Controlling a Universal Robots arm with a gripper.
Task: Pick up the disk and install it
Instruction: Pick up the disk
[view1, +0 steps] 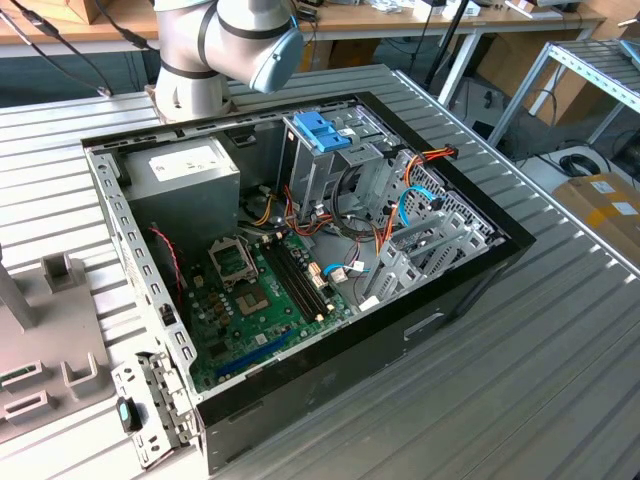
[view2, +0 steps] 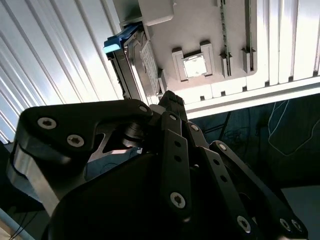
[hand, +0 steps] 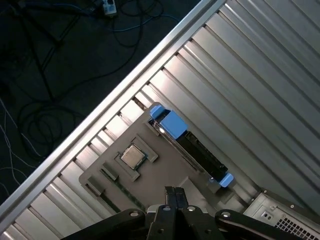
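Observation:
The disk (hand: 196, 151) stands on edge in a slot of a grey holder plate (hand: 155, 175), its dark metal body framed by a bright blue carrier rail (hand: 169, 123). The second wrist view shows the disk (view2: 136, 67) from the side, with the blue rail end (view2: 118, 42) sticking out. My gripper (hand: 175, 193) hovers above the holder plate, a short way from the disk, with its black fingers (view2: 170, 100) pressed together and nothing between them.
A processor chip (hand: 132, 157) lies in a recess of the holder plate (view1: 50, 330). The open computer case (view1: 300, 260) sits on the ribbed metal table (view1: 560, 360) with a tall drive cage and its blue handle (view1: 322, 130). Beyond the table edge (hand: 125, 95) is dark floor with cables.

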